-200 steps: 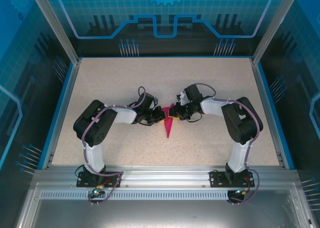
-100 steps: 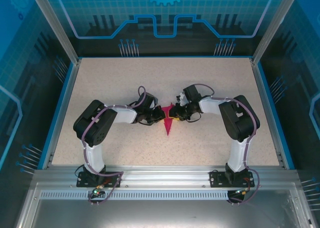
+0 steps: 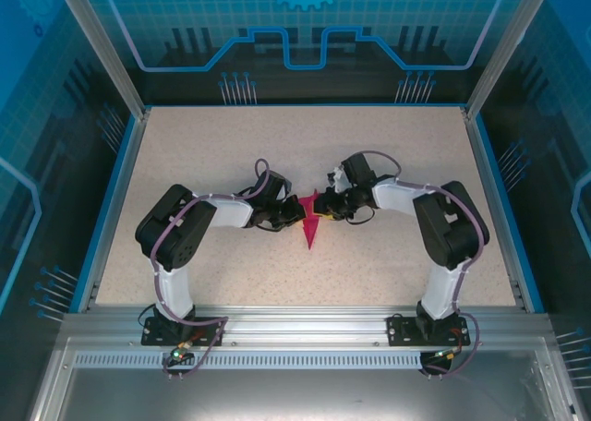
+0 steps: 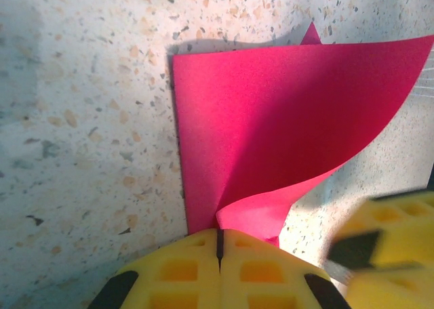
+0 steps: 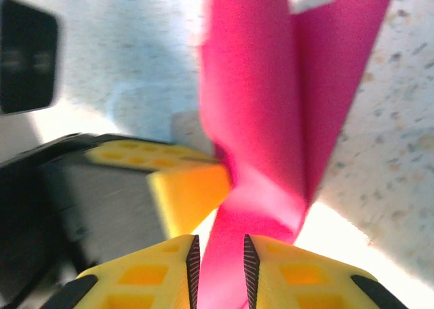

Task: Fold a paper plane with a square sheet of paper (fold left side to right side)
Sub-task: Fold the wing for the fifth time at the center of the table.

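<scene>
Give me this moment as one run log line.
left hand: shut on paper edge | right hand: part open over paper fold | paper: one flap curled up off table

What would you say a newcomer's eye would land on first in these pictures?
The bright magenta paper, folded to a point aimed at the near edge, stands out at the middle of the speckled table. Both arms reach inward to it: the left gripper is shut, its tips at the root of a curled-up flap, and the right gripper has paper under its slightly parted yellow fingers.
</scene>
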`<action>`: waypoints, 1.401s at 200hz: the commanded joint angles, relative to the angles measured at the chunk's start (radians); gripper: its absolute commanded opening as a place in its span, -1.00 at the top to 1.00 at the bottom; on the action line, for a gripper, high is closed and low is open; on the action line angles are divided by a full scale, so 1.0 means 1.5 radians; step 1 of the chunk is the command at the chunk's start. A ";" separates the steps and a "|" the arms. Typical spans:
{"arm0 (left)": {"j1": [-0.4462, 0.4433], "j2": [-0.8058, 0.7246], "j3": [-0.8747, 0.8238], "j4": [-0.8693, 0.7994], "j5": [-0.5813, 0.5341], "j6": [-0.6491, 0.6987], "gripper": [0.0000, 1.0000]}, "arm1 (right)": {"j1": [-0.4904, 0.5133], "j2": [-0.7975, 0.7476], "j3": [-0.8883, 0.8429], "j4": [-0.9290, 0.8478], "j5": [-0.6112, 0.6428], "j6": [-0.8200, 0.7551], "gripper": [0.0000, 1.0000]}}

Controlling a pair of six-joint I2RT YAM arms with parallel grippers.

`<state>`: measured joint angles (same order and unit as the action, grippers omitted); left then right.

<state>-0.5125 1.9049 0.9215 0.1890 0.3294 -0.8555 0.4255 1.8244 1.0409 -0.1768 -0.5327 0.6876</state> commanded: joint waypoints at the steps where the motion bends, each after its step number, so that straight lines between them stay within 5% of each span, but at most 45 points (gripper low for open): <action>1: 0.004 0.022 -0.012 -0.076 -0.065 0.014 1.00 | 0.007 -0.058 -0.025 -0.026 -0.032 0.002 0.49; 45: 0.003 0.022 -0.015 -0.073 -0.067 0.013 1.00 | 0.054 -0.104 -0.145 0.099 -0.060 0.112 0.52; 89: 0.003 0.019 -0.016 -0.076 -0.068 0.014 1.00 | 0.096 -0.089 -0.147 0.134 -0.050 0.135 0.52; 280: 0.003 0.020 -0.012 -0.086 -0.079 0.018 1.00 | 0.125 -0.022 -0.120 0.098 -0.020 0.133 0.50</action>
<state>-0.5133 1.9045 0.9215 0.1886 0.3267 -0.8555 0.5888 1.7657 0.8730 -0.0109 -0.5755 0.8761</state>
